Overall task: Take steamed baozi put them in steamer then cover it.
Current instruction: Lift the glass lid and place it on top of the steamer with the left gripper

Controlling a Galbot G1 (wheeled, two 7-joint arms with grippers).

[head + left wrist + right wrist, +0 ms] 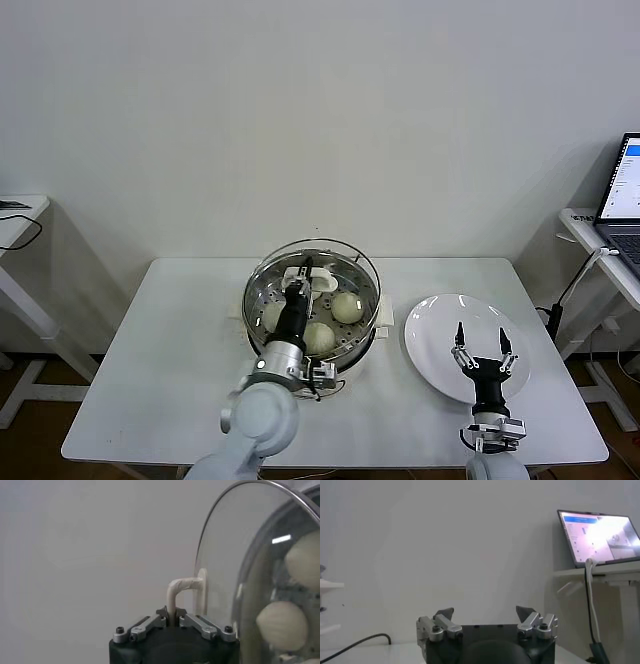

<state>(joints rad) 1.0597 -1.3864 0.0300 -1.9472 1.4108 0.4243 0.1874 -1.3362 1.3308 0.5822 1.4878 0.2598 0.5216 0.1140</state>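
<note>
Nearest the head camera, the left claw point(303, 275) reaches over the steamer point(262, 290), pinching the cream handle of the glass lid point(345, 258), which it holds tilted above the pot. Through the glass, buns point(347, 307) sit on the perforated tray inside. Over on the right, the right claw point(483, 352) hovers above the white plate point(432, 330) with its fingers spread apart. Both steamer and plate rest on the white bench point(160, 370).
</note>
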